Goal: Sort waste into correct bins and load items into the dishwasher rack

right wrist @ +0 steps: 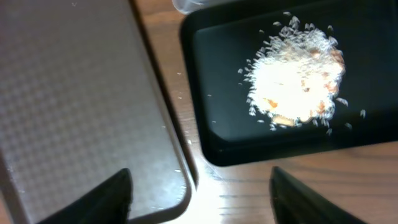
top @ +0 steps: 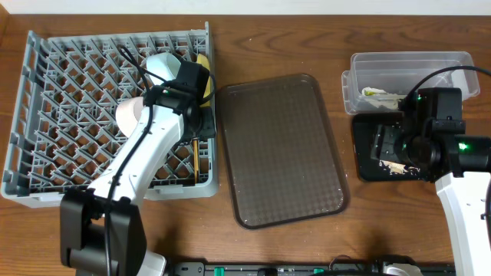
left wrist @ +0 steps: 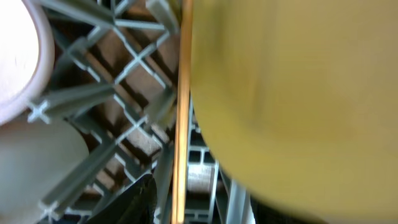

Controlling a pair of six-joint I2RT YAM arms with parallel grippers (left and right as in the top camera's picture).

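- Since the right gripper (right wrist: 200,179) has both fingers spread wide with only bare table between them, it holds nothing. It hangs over the strip of wood between the brown serving tray (right wrist: 74,106) and the black tray (right wrist: 205,93).
- The rice crumbs (right wrist: 297,78) lie heaped inside the black tray, with a few stray grains around the heap. Judging by this, the food waste is already in its bin.
- Just beyond, the clear tub (top: 430,63) holds the wrapper (top: 380,94), so dry waste is kept apart from food.
- Of the left gripper (top: 192,86), its wrist view shows two dark fingers (left wrist: 127,205) at the lower edge. I cannot tell how far the jaws are parted or whether they grip anything.
- The yellow plate (left wrist: 280,93) fills that view very close to the camera. Overhead it stands on edge at the right wall of the dishwasher rack (top: 46,100), a pose that lets the pegs prop it upright.
- A chopstick (left wrist: 181,124) lies along the lattice just beside the plate, kept from dropping through by the bars.
- The white bowl (top: 163,65) and a cream-pink piece (top: 129,115), cup or bowl I cannot tell, sit deeper in the rack.
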